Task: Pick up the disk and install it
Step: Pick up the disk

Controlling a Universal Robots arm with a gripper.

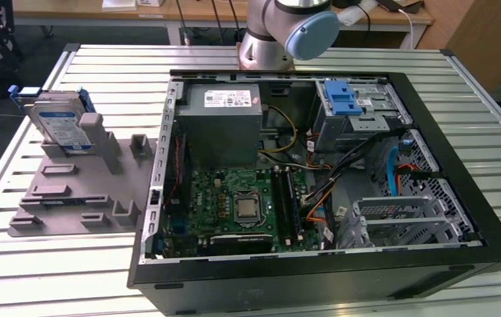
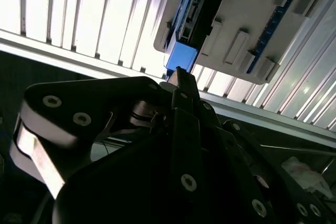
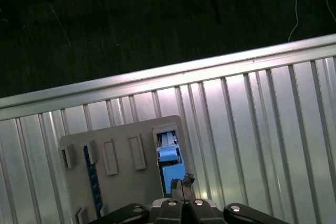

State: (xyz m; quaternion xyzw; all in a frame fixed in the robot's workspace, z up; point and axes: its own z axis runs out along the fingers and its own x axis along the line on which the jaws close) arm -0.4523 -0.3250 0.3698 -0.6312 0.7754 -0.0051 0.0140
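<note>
Gripper, jaws together, downward over the upright disk.

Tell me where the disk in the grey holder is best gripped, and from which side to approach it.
Grip the disk by its free upper part, pinching across the two broad faces, and come from straight above. It stands upright on edge in a slot of the grey holder, which encloses its lower part; the top seems freest.
</note>
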